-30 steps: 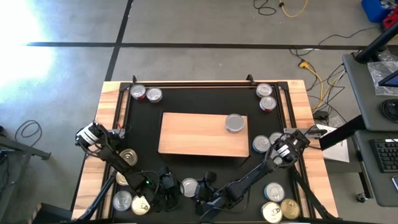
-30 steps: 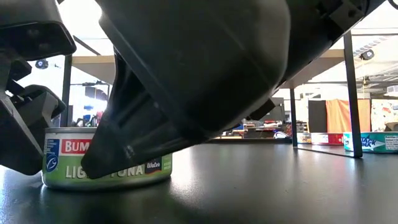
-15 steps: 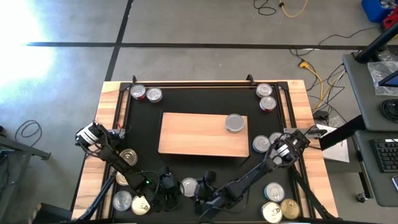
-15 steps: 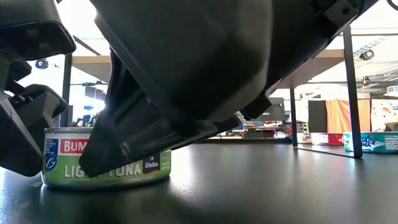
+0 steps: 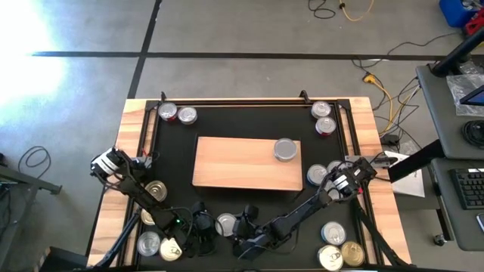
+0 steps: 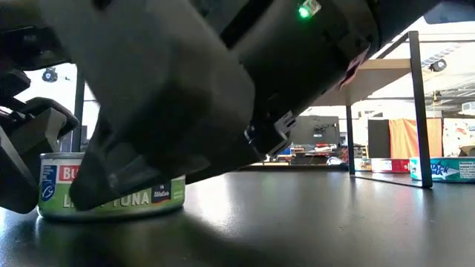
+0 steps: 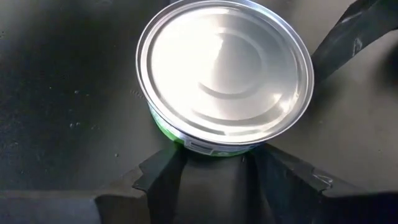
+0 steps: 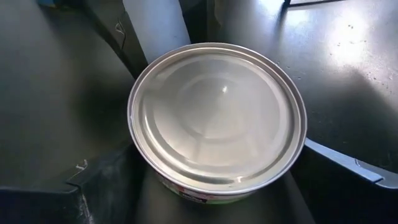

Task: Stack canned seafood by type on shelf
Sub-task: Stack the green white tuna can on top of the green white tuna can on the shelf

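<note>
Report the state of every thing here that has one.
Green-label tin: closed, upright on the black mat, between both tools.
Right tool: open, fingers on either side of that tin.
Left tool: low at the tin's other side.
Tin on the shelf: upright, alone, nothing stacked on it.
Shelf: raised above the mat on black legs, carrying one tin.

Both arms are matte black jointed links with silver-white collars at the shoulders; a green light glows on one housing.
</note>
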